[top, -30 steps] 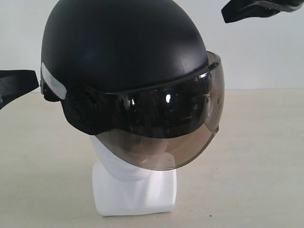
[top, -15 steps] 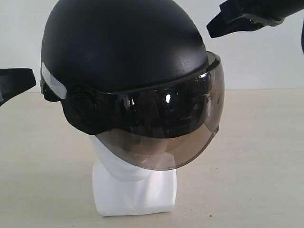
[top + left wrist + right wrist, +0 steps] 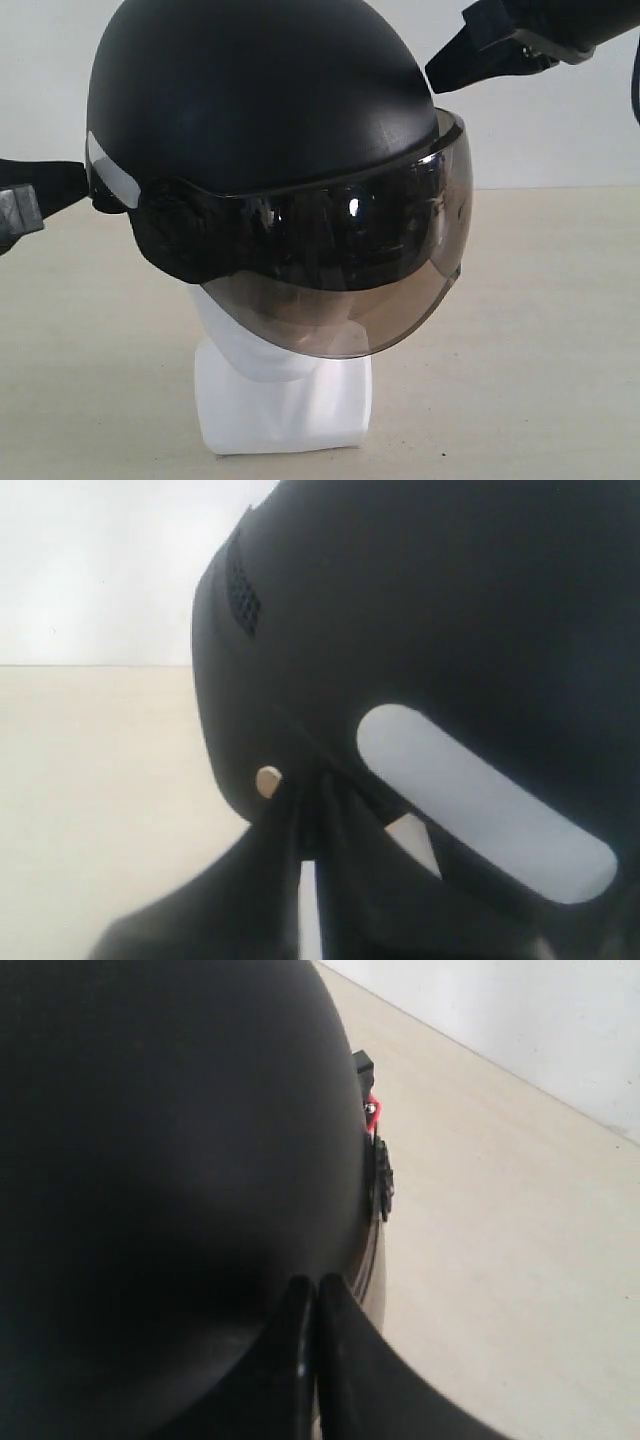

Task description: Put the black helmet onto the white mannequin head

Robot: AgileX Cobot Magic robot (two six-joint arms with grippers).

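So the black helmet (image 3: 260,100) is sitting on the white mannequin head (image 3: 285,405). It swallows most of the head: only the chin and the squared neck base poke out below the helmet, and the smoky visor (image 3: 350,270) on the helmet's front hangs over the face so you barely make it out through the tint. Under the helmet there's just the beige table (image 3: 540,330), and behind it a plain white wall (image 3: 560,140). The left gripper (image 3: 78,183) comes in roughly level toward the helmet's rear side, its tip right at the white reflective strip (image 3: 112,172), close to the round side pivot (image 3: 175,215). In the left wrist view the left gripper (image 3: 310,802) has its two dark fingers pinched together at the helmet's lower rim, next to a small pale rivet (image 3: 268,779), with nothing between them. Whether they actually touch the shell, I can't tell. The right gripper (image 3: 437,76) slants down at the helmet's upper side, just above the visor's top corner. The right wrist view shows the right gripper (image 3: 315,1285) with fingers pressed flat together against or just off the dome, and the helmet blocks about the left half there, with the table and wall in view on the right and a red bit (image 3: 372,1105) by the knurled pivot (image 3: 382,1182).
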